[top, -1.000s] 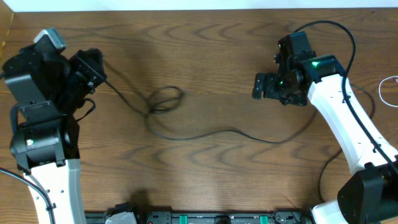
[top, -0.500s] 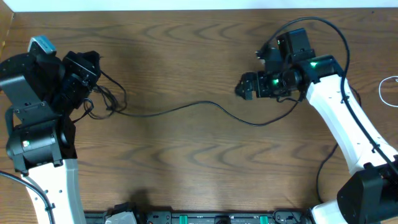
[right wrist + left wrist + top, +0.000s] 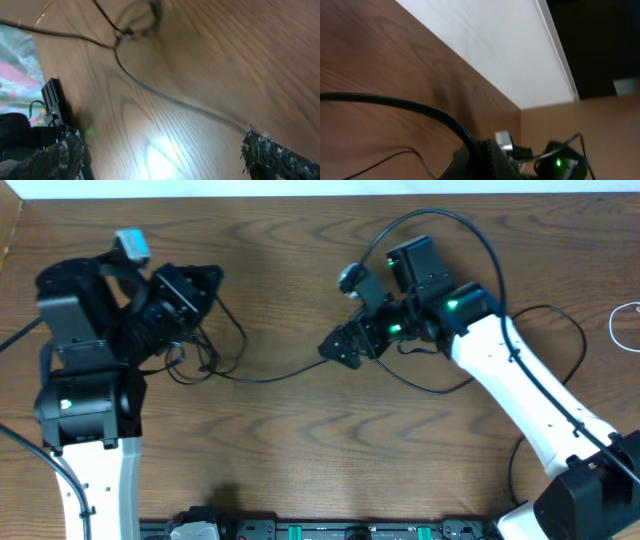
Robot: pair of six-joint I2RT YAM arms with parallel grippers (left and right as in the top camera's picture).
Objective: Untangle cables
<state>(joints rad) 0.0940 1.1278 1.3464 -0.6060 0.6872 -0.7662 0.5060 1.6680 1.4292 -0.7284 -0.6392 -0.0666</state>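
Black cable (image 3: 255,379): limp, light, tangled toward the tabletop's (image 3: 300,470) left edge.
We favour its slack middle; right jaws gape empty, left jaws closed.

open table (image 3: 330,470) in front; black cable (image 3: 265,379) across the middle

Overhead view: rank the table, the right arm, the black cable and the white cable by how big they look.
1. Table
2. Right arm, nearer the camera
3. Black cable
4. White cable, mostly cut off at the edge

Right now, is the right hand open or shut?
Open. In the wrist view the right hand has fingers far apart, wood table showing between them.
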